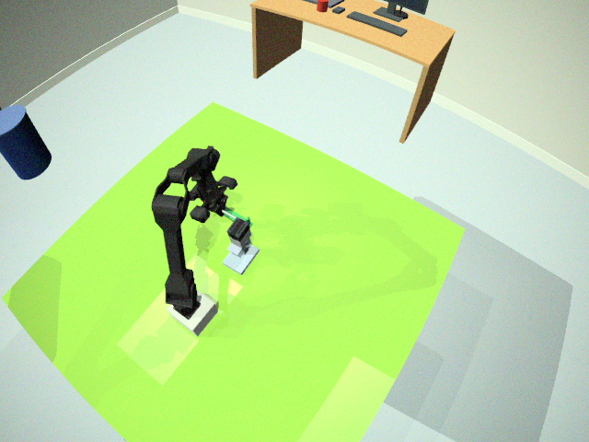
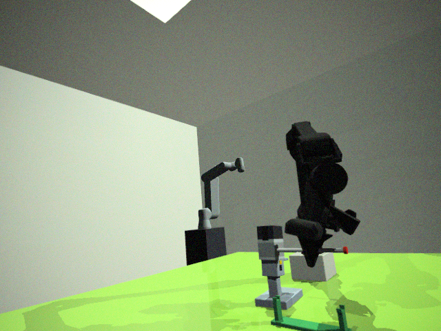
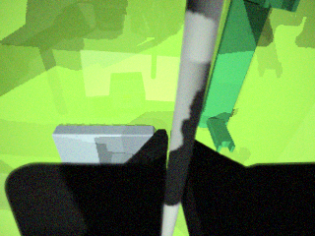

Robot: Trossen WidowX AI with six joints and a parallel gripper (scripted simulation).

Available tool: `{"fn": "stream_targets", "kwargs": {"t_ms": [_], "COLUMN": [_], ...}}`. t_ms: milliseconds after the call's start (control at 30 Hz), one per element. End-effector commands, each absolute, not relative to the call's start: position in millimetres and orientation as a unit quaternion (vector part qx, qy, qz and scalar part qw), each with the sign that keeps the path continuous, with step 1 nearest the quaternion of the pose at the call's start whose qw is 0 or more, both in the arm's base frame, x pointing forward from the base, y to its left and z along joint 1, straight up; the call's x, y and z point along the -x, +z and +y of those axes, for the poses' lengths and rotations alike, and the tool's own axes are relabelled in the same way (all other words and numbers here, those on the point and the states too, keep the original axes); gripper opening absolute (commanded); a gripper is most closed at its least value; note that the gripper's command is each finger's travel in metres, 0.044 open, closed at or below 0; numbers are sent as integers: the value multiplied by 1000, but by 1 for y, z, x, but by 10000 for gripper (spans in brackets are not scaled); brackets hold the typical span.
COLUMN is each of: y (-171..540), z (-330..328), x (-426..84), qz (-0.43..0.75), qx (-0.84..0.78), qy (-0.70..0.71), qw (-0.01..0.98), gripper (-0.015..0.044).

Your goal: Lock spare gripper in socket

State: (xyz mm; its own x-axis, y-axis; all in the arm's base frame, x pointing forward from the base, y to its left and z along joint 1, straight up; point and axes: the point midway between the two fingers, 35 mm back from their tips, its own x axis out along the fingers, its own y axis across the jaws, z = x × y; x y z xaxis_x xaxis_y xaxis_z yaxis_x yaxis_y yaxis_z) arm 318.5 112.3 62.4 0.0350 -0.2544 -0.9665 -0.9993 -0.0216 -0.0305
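My gripper is shut on the lock pin, a pale rod with a red head. In the exterior view the pin is about level, its tip close beside the upper part of the stack on the mount; whether it touches or enters a hole cannot be told. The stack is upright grey blocks, topped by a black block, apparently the spare gripper seated in the socket. The socket hole is hidden.
An empty green cradle with two uprights stands on the mat near the mount. My arm's white base is behind the mount in the exterior view. A desk and blue bin stand off the mat.
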Motion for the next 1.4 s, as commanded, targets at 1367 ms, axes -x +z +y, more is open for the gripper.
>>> {"fn": "stream_targets", "kwargs": {"t_ms": [1367], "y": [13], "z": [101], "x": [-278], "qz": [542], "qx": [574], "qy": [434], "qw": [434], "gripper": [0]}}
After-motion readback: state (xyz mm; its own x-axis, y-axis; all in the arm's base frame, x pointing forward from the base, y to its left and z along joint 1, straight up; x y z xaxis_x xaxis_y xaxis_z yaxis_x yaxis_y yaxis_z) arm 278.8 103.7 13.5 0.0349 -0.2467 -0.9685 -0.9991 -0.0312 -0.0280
